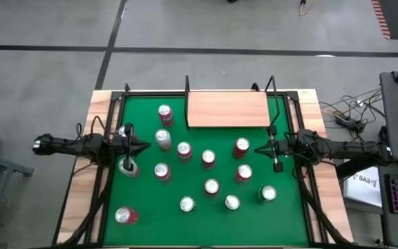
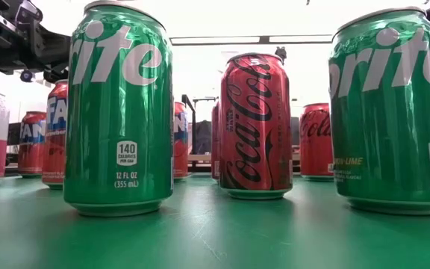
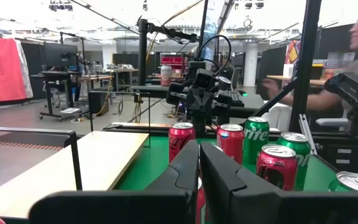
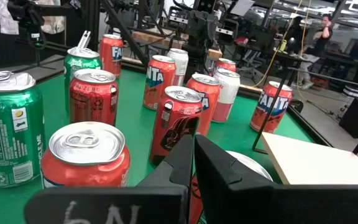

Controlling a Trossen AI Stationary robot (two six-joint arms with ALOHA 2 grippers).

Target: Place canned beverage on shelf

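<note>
Right gripper (image 1: pixel 276 147) hung at table's right edge, fingers clenched, holding nothing; nearest can (image 1: pixel 241 146) stood upright just inward of its tips; shelf (image 1: pixel 227 108) lay beyond that can, near; left gripper (image 1: pixel 128 146) waited opposite, likewise clenched, farther from shelf.

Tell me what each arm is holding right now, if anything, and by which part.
Nothing is held. The left gripper and the right gripper both hang at the table's sides with jaws shut and empty; the shelf is bare.
</note>
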